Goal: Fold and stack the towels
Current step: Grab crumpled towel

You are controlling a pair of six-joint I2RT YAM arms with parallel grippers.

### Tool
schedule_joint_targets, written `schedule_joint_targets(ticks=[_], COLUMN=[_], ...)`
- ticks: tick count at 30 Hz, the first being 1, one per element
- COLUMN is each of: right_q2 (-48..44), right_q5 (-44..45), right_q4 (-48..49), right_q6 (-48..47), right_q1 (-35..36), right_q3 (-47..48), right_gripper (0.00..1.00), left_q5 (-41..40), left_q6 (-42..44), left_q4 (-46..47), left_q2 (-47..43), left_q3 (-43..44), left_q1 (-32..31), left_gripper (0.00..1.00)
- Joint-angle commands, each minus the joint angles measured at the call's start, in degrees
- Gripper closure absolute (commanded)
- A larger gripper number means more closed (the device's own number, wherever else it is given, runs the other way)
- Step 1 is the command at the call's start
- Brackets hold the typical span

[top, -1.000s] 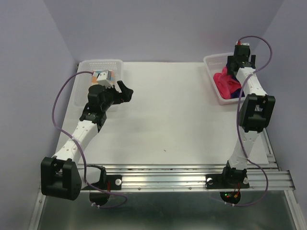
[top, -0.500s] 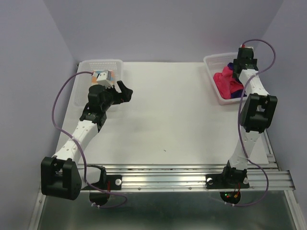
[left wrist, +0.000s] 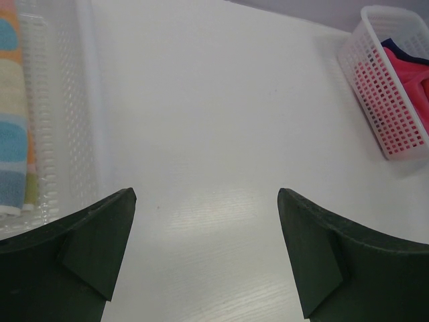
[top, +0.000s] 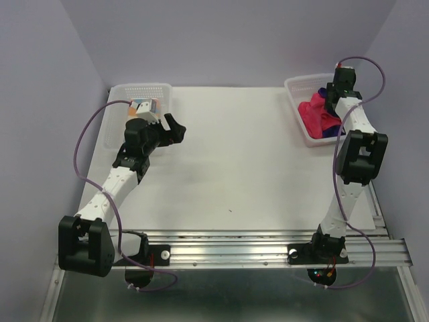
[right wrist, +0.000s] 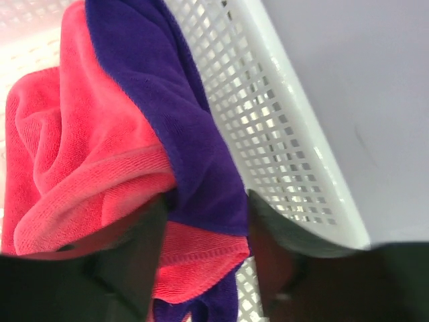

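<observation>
Right wrist, purple towel (right wrist: 181,134) over pink towel (right wrist: 80,154), between fingers of right gripper (right wrist: 204,231)

Three towels, in two baskets.
Hot pink towel (right wrist: 80,141) bunched with purple towel (right wrist: 171,107) in right basket (top: 299,80); striped towel (left wrist: 13,134) in left basket (top: 139,88).

Top view overlooks the whole table (top: 228,168); both wrist views share the far basket (left wrist: 385,100), the right one close-up.

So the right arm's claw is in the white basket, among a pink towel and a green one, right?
Not quite: the right wrist view shows the right gripper in the white basket with the pink towel and a purple towel, not a green one.
</observation>
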Motion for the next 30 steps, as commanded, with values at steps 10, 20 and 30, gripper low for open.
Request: schedule_joint_targets(ticks=[10, 20, 30], right_q2=[2.1, -5.3, -19.0], right_q5=[-0.2, -6.3, -13.7], right_q4=[2.5, 2.3, 0.3], right_q6=[3.9, 5.6, 9.4], right_q1=[-2.8, -3.4, -3.4], right_q3=[2.2, 1.2, 7.1], right_gripper=[0.76, 0.99, 0.99], left_q5=[-1.3, -0.9, 0.1], left_q6=[0.9, 0.8, 0.5], left_q4=[1.6, 1.5, 1.6], left_q2=[-0.7, -1.1, -3.3], left_q3=[0.2, 0.4, -0.2], left_q1=[-0.3, -0.3, -0.3], left_gripper=[0.01, 0.01, 0.01])
